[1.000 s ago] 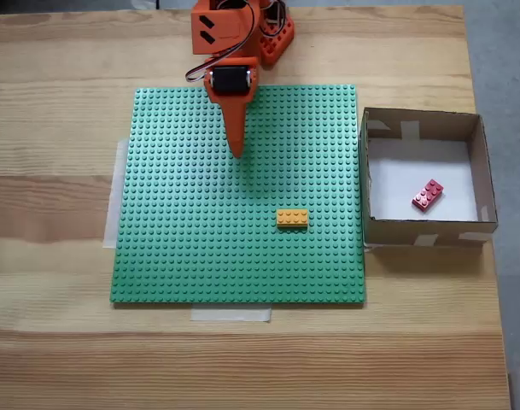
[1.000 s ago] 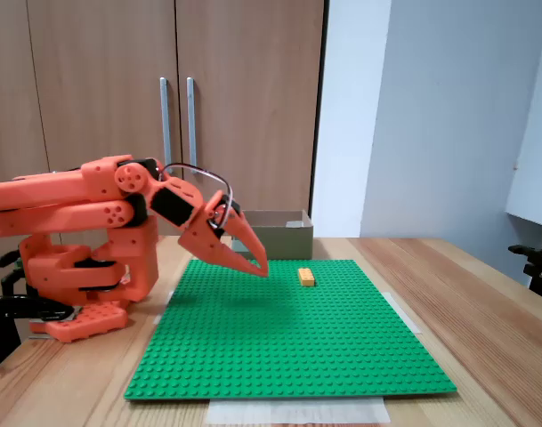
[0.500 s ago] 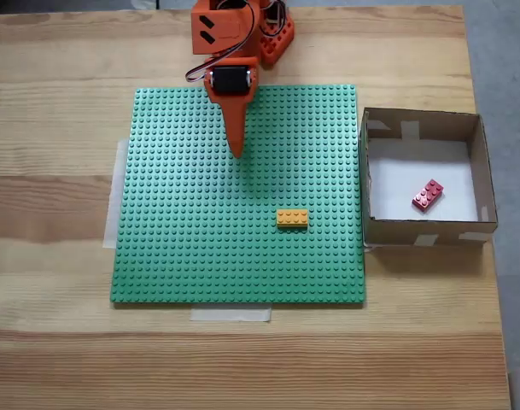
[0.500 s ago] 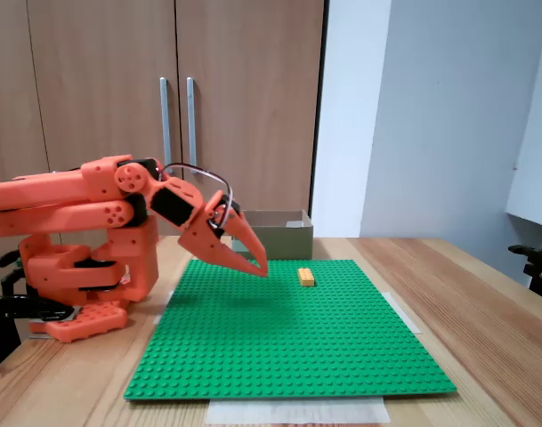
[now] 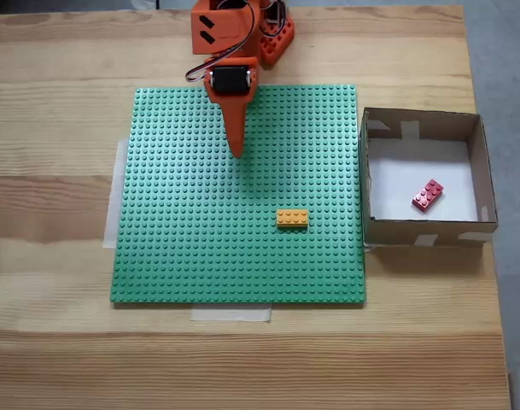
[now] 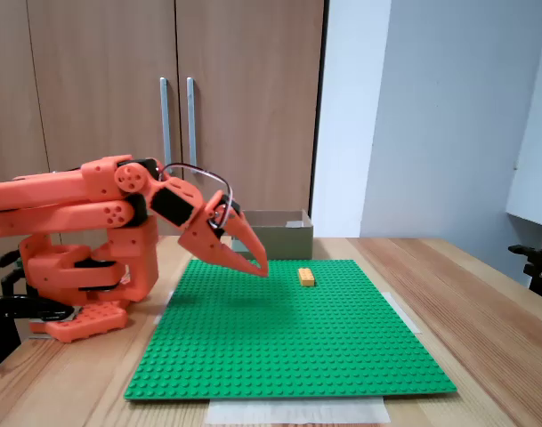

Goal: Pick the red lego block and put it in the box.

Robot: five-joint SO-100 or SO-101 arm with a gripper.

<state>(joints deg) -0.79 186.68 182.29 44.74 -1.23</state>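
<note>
Wooden tabletop (image 5: 55,342) carries a green baseplate (image 5: 183,248); the orange-yellow brick (image 5: 292,219) sits at four o'clock from the clenched, empty gripper (image 5: 236,152). Inside the box (image 5: 364,184) lies the red lego block (image 5: 427,195).

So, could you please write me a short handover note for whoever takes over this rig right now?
Tool: shut and empty, tip low over the green baseplate, arm folded back near its base.
Red lego block: lying on the white floor inside the box, apart from the walls.
Orange-yellow brick: on the baseplate, untouched.
Done: red block is in the box.
Left: nothing for the task, as far as the views show.
</note>
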